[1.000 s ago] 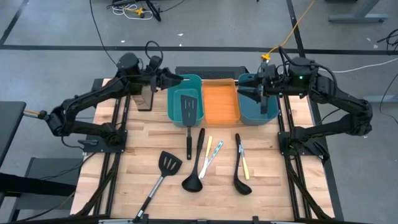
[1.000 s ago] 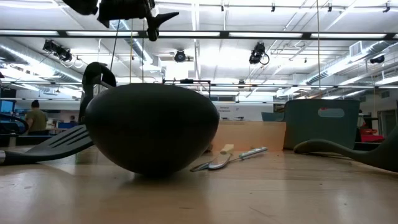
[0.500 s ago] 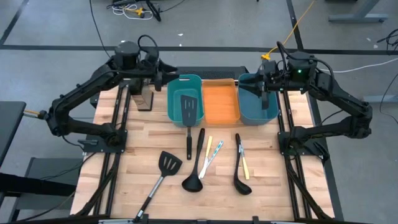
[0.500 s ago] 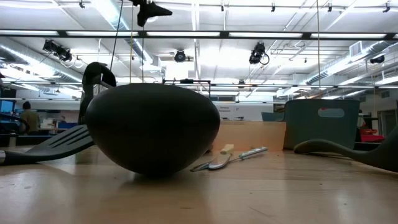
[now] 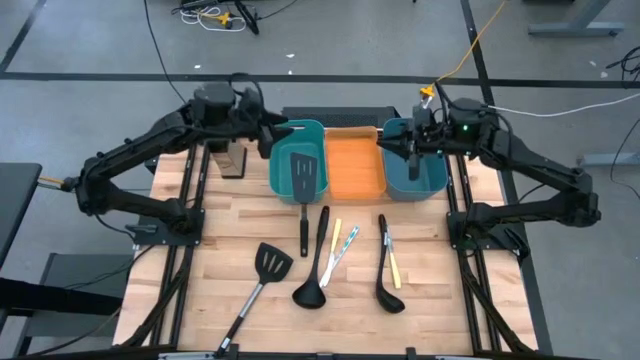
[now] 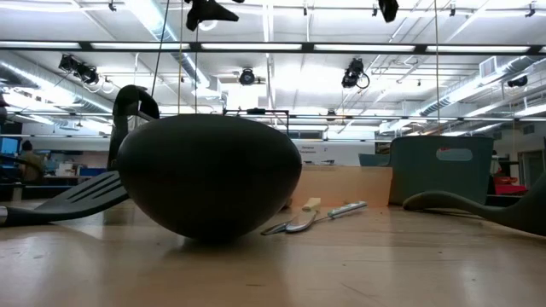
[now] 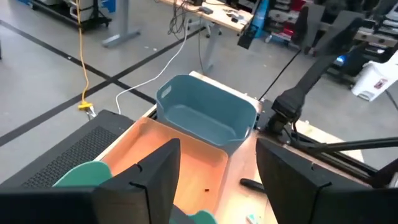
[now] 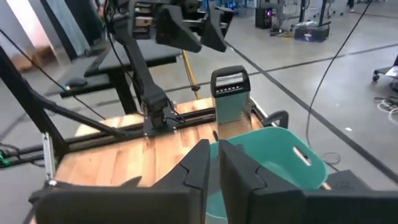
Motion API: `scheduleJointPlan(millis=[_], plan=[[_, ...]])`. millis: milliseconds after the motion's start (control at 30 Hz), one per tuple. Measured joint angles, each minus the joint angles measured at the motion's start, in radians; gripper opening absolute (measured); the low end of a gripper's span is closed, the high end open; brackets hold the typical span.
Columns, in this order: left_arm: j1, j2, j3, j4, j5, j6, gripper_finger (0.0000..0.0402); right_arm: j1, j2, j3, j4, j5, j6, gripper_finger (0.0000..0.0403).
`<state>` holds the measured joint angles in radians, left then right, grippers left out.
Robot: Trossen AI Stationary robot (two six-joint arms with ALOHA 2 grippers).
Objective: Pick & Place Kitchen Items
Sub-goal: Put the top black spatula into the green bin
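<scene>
**Both arms high over the bins, most utensils left on the counter**

High view: the left gripper (image 5: pixel 283 128) is seen above the rim of the teal bin (image 5: pixel 299 130), the right gripper (image 5: pixel 385 141) between the orange bin (image 5: pixel 355 165) and the blue bin (image 5: pixel 415 180). One spatula (image 5: pixel 304 178) lies with its head in the teal bin and its handle out over the front rim. On the counter (image 5: pixel 450 290) a second spatula (image 5: pixel 262 275), two ladles (image 5: pixel 312 285) (image 5: pixel 387 280) and thin sticks (image 5: pixel 340 245) are spread close together. Open wood is left at both sides and the near edge.

Low view: a ladle bowl (image 6: pixel 209 175) fills the foreground, and both arms are glimpsed only at the top edge, well clear of the counter.

Left wrist view: the left jaws are held wide and empty, with the orange bin and blue bin ahead.

Right wrist view: the right jaws are drawn narrow, almost together, with nothing between them; the teal bin's rim (image 8: pixel 292 152) lies ahead.

Risks, as judged: the overhanging spatula could be tipped out if its handle is brushed. The middle ladle's handle lies just beside the sticks, so a descent there could catch both. The grippers stand near each other over the bins, so crossing moves could bring a clash.
</scene>
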<state>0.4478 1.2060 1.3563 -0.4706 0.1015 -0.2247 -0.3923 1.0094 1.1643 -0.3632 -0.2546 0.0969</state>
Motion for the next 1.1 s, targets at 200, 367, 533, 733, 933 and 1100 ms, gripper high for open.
scheduleJointPlan(millis=[200, 367, 533, 733, 933, 1100], plan=[[-0.130, 0.000, 0.000, -0.042, -0.115, -0.025, 0.0202, 0.000, -0.064, -0.110, 0.039, 0.000, 0.017, 0.0029], [-0.239, 0.000, 0.000, -0.060, -0.172, -0.087, 0.0196, 0.001, -0.095, -0.134, 0.038, 0.000, 0.015, 0.0027], [-0.352, 0.008, 0.000, -0.082, -0.202, -0.165, 0.0191, 0.001, -0.107, -0.134, 0.037, 0.001, -0.002, 0.0027], [-0.478, 0.026, -0.001, -0.125, -0.252, -0.246, 0.0185, 0.001, -0.107, -0.134, 0.033, 0.000, -0.004, 0.0027], [-0.583, 0.076, -0.002, -0.172, -0.292, -0.321, 0.0182, 0.001, -0.107, -0.134, 0.033, -0.017, -0.008, 0.0027], [-0.652, 0.146, -0.001, -0.208, -0.293, -0.366, 0.0182, 0.002, -0.106, -0.134, 0.031, -0.018, -0.009, 0.0027]])
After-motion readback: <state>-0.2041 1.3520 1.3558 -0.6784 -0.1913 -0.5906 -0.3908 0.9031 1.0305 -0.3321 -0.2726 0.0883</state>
